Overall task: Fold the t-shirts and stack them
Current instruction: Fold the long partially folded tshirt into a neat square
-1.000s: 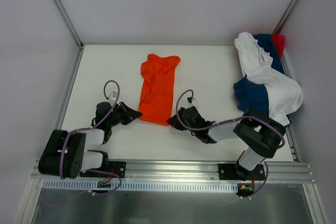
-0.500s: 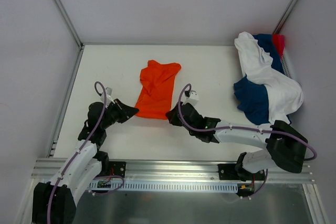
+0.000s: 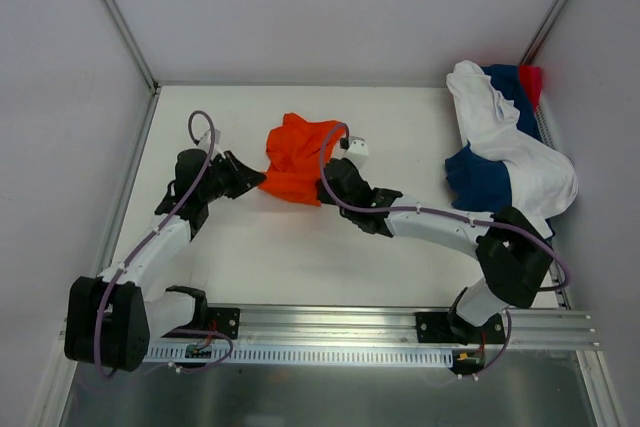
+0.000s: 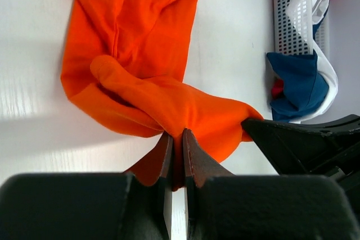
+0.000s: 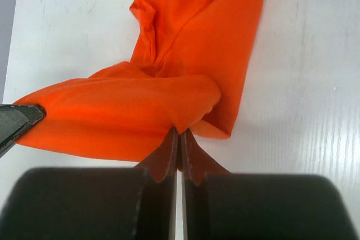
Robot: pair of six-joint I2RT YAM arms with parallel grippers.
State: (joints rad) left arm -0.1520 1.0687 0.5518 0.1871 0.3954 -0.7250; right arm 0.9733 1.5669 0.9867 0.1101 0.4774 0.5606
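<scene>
Here, on the white walled-in table, left gripper and right gripper clench the orange t-shirt.

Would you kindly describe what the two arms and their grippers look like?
The left arm and right arm look alike: white tubular links between bulky black joints, with a thin purple cable looping along each. The left gripper and right gripper are black, each with two flat fingers tapering to a point. I see no legible markings.
</scene>
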